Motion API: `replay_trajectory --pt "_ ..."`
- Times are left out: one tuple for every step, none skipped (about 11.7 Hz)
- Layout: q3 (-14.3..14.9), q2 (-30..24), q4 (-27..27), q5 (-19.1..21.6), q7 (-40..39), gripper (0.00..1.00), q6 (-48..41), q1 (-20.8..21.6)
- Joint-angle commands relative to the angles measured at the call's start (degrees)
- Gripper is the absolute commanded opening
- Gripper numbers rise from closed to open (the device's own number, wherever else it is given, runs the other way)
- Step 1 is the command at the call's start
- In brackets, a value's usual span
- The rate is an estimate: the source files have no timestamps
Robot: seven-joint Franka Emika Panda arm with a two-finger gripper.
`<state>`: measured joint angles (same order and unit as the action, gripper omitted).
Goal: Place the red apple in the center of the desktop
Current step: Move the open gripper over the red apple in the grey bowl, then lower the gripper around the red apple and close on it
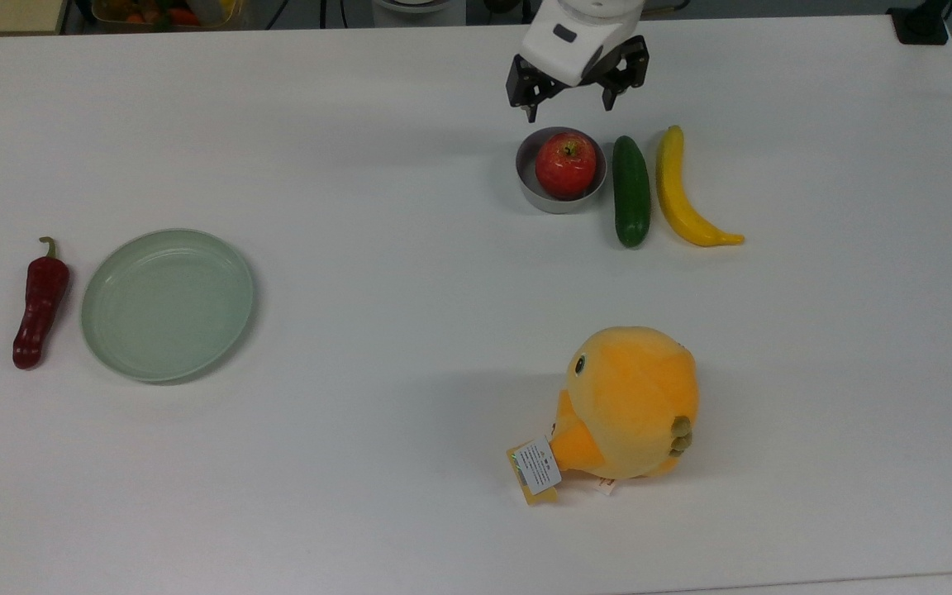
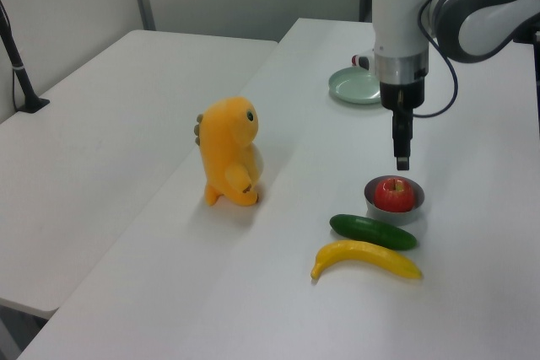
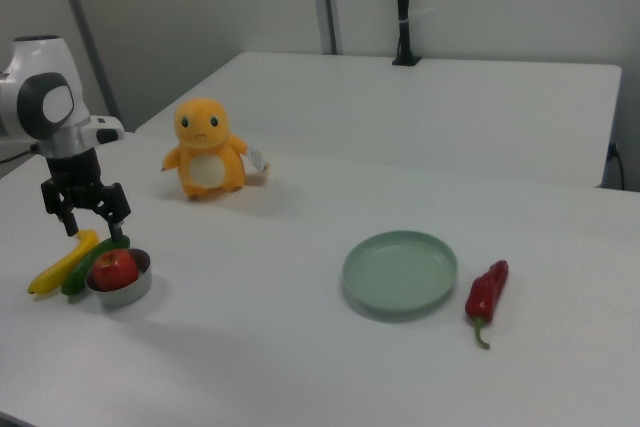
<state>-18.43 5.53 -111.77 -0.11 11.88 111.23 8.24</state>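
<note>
Claw (image 1: 573, 107) spread wide, empty, above the red apple (image 1: 566, 164), its underside hidden in a grey bowl (image 1: 539, 196).

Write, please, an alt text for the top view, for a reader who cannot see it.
An open gripper hovers near a red apple in a small metal bowl on the desktop. A cucumber and banana lie beside the bowl; a plush toy, green plate and red chili sit elsewhere.
</note>
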Motion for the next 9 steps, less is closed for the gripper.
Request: replay_trajectory --pt "-0.11 3.07 -0.47 -3.39 -0.72 1.0 1.18 2.13" --pt "-0.11 4.3 -0.29 -4.1 -0.72 1.0 2.05 2.74" --pt "-0.11 5.19 -0.29 -5.24 -0.72 1.0 2.59 3.1" --pt "-0.11 5.63 -0.2 -6.21 -0.72 1.0 2.68 3.1" --pt "-0.11 5.98 -0.2 -6.39 -0.72 1.0 2.68 3.1" --pt "-0.11 6.25 -0.2 -6.74 -0.72 1.0 2.77 3.1" --pt "-0.11 6.77 -0.11 -7.7 -0.72 1.0 2.77 3.01" --pt "-0.11 7.47 -0.03 -8.76 -0.8 1.0 2.85 2.93" --pt "-0.11 7.57 -0.02 -8.94 -0.72 1.0 4.07 2.93"
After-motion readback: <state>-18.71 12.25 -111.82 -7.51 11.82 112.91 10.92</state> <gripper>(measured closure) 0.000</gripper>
